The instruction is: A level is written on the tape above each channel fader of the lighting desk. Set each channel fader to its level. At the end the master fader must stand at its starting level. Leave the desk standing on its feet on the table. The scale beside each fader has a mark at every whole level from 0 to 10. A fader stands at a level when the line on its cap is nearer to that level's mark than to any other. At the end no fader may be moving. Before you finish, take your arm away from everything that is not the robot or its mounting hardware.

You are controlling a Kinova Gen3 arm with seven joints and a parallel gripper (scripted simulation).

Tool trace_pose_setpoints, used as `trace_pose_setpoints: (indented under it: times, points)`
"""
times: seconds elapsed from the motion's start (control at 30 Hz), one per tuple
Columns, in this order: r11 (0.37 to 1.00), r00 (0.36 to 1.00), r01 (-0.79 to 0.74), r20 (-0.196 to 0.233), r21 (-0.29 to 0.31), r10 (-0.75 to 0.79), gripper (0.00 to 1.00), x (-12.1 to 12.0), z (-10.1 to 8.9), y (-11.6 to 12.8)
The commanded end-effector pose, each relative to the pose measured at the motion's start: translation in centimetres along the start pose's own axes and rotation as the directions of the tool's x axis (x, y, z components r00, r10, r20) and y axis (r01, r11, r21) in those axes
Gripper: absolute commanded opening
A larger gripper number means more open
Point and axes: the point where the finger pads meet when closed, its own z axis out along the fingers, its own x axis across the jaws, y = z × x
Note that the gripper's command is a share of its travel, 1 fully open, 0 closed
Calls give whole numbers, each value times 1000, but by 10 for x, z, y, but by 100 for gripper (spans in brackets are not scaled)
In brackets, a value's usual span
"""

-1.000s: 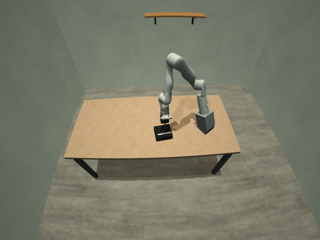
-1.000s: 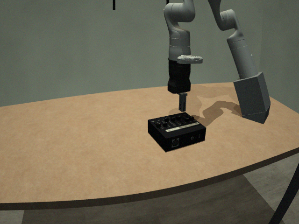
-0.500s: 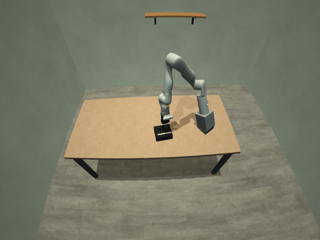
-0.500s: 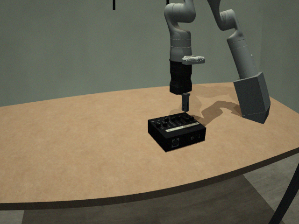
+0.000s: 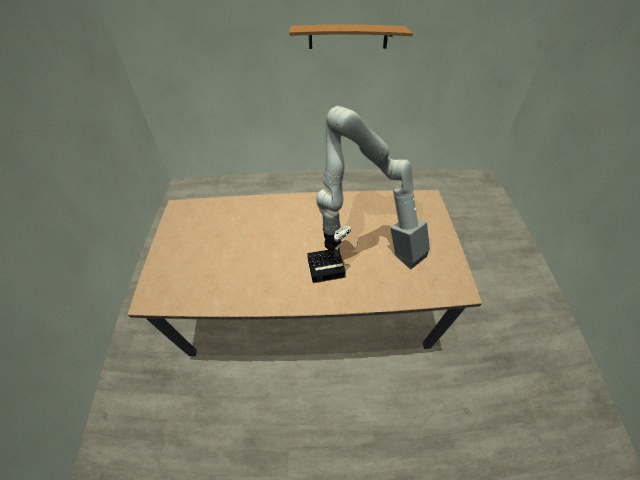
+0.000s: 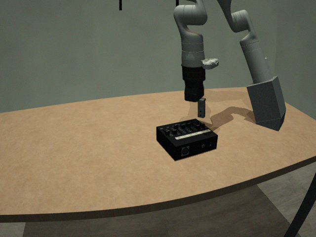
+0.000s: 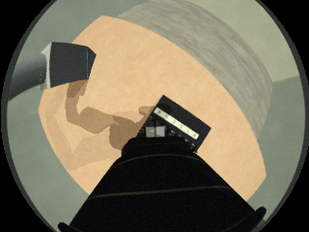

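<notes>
Gripper above the desk

The gripper [image 6: 201, 112], fingers pressed together and empty, hangs just above the far right corner of the black desk [image 6: 187, 142]. The desk stands flat on the table [image 6: 89, 158], tape [image 6: 193, 134] along its top, the arm's base [image 6: 266, 103] well to its right.

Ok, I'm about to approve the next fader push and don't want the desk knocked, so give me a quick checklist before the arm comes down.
1. Gripper shut, holding nothing: ok.
2. Fingers above the lighting desk, not touching: ok.
3. Desk flat on the table: ok.
4. Fingers over the far-right fader: cannot tell.
5. Tape levels readable: not ok, too small.
6. Fader cap positions against scale: cannot tell.
</notes>
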Motion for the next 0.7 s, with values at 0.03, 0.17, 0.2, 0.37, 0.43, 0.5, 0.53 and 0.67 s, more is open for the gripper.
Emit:
trace_pose_setpoints:
  times: [0.03, 0.17, 0.2, 0.37, 0.43, 0.5, 0.53, 0.67]
  points:
    - [993, 993, 121, 11, 16, -121, 0, -6, 2, 0]
    - [951, 951, 308, 17, 29, -309, 0, -14, 3, -1]
    - [934, 934, 356, 17, 32, -357, 0, -15, 3, -1]
    - [839, 839, 542, 16, 45, -543, 0, -22, 4, -1]
    - [808, 809, 587, 15, 48, -588, 0, -23, 4, 0]
    - [740, 740, 671, 11, 52, -672, 0, -26, 5, 1]
    - [701, 702, 711, 9, 54, -712, 0, -27, 5, 2]
    - [528, 529, 848, 0, 57, -849, 0, -30, 5, 7]
